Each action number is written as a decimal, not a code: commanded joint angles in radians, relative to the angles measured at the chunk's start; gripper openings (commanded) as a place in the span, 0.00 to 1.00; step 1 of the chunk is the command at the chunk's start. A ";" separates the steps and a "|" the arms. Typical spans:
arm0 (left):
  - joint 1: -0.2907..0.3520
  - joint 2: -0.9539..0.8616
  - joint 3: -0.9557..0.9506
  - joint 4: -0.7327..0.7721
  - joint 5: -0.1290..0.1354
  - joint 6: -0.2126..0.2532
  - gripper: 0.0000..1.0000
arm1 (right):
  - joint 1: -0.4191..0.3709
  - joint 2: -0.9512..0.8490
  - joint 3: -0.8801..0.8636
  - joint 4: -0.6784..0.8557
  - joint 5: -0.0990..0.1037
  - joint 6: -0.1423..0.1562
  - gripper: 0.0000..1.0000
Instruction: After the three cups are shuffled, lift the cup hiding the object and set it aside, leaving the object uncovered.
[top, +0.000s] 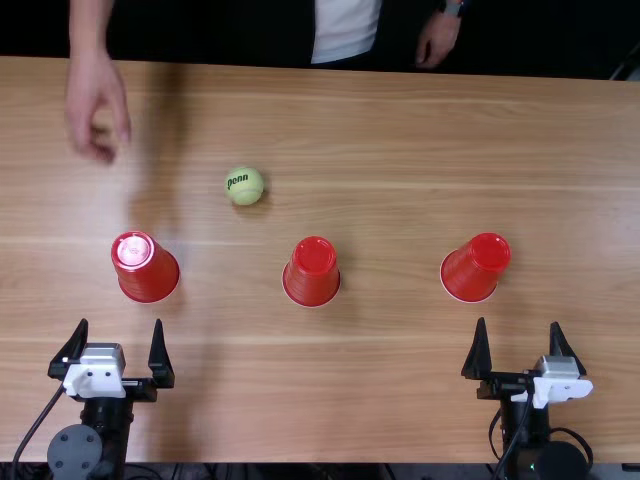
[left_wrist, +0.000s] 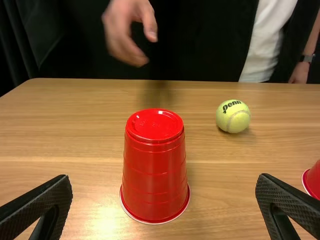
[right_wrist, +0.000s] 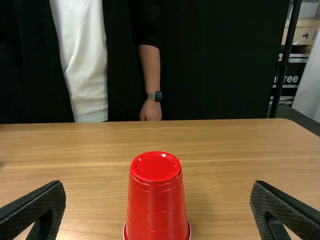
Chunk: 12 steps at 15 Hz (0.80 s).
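Observation:
Three red cups stand upside down in a row: the left cup (top: 145, 267) (left_wrist: 155, 167), the middle cup (top: 312, 271) and the right cup (top: 477, 266) (right_wrist: 157, 197). A yellow-green tennis ball (top: 244, 185) (left_wrist: 233, 116) lies uncovered on the table beyond the row, between the left and middle cups. A person's hand (top: 97, 108) (left_wrist: 129, 30) hovers above the table's far left, touching nothing. My left gripper (top: 117, 348) (left_wrist: 160, 215) stands open just short of the left cup. My right gripper (top: 517, 350) (right_wrist: 160, 215) stands open just short of the right cup.
The wooden table (top: 400, 140) runs wide beyond the cups. A person stands at its far edge, the other hand (top: 437, 38) (right_wrist: 150, 110) resting by the edge. A rim of the middle cup (left_wrist: 312, 181) shows beside my left gripper's finger.

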 joint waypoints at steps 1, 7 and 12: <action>-0.008 -0.010 -0.036 -0.002 0.011 0.007 1.00 | -0.008 -0.004 -0.013 0.007 0.003 -0.001 1.00; -0.008 -0.010 -0.036 -0.002 0.011 0.007 1.00 | -0.008 -0.004 -0.013 0.007 0.003 -0.003 1.00; -0.008 -0.010 -0.036 -0.002 0.011 0.007 1.00 | -0.008 -0.004 -0.013 0.007 0.003 -0.001 1.00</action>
